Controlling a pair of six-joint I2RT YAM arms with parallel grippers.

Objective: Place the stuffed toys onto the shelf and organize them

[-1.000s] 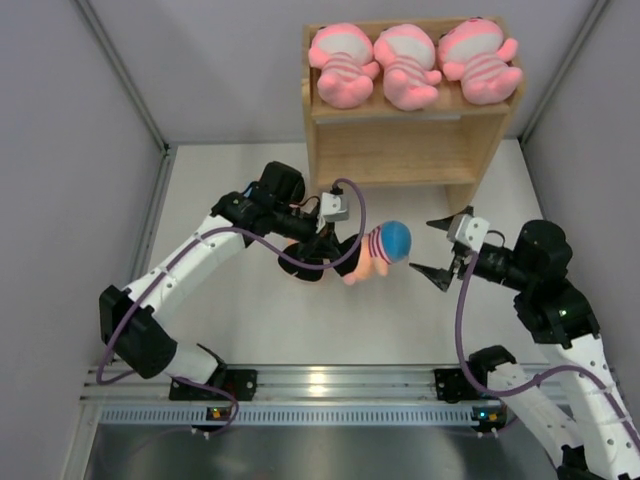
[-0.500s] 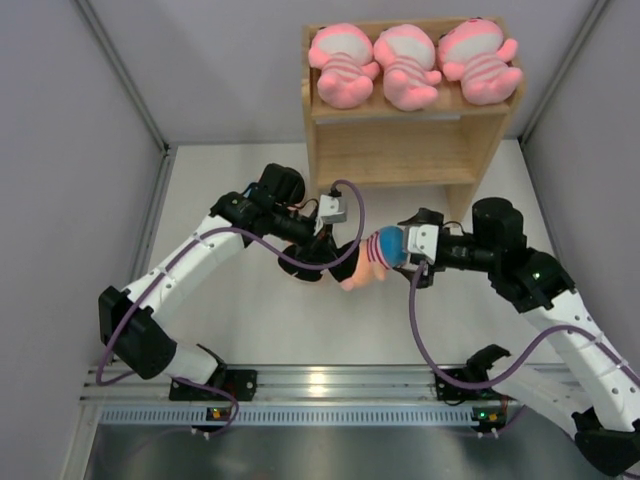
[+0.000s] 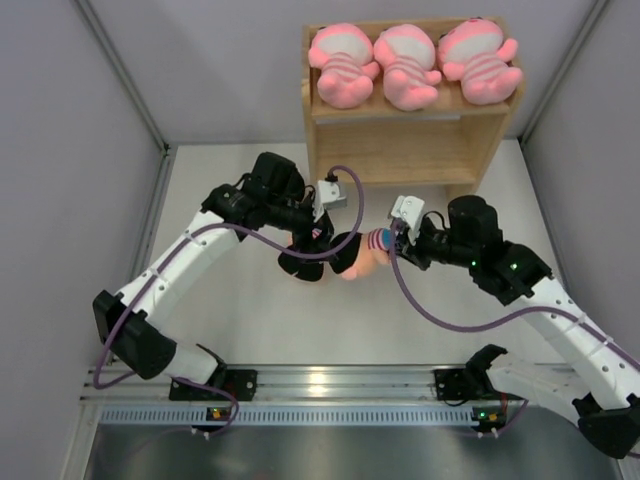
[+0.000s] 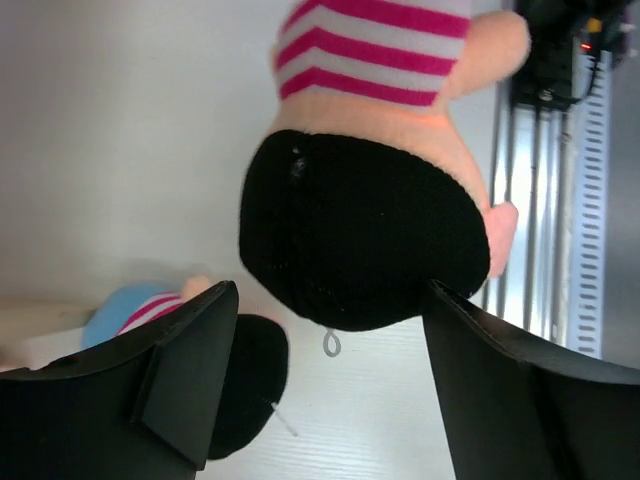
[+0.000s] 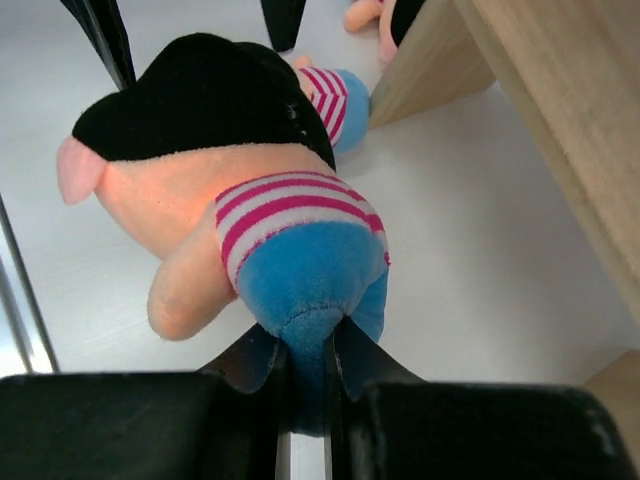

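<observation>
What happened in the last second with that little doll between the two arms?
The right hand swung in from the right and pinched the doll by its blue shorts; a second ago it hung open, close by. The left hand let go of the doll's head, shifting slightly. The three pink toys on the shelf stayed put.

A white desk (image 3: 240, 330) lies between pale grey panels (image 3: 60, 150) on the left, back and right. Metal struts (image 3: 120, 70) run along the seams where the panels meet. At the near edge sits a slotted aluminium rail (image 3: 330, 380) — below it a perforated strip (image 3: 330, 413) and a brushed steel sheet (image 3: 300, 450).
</observation>
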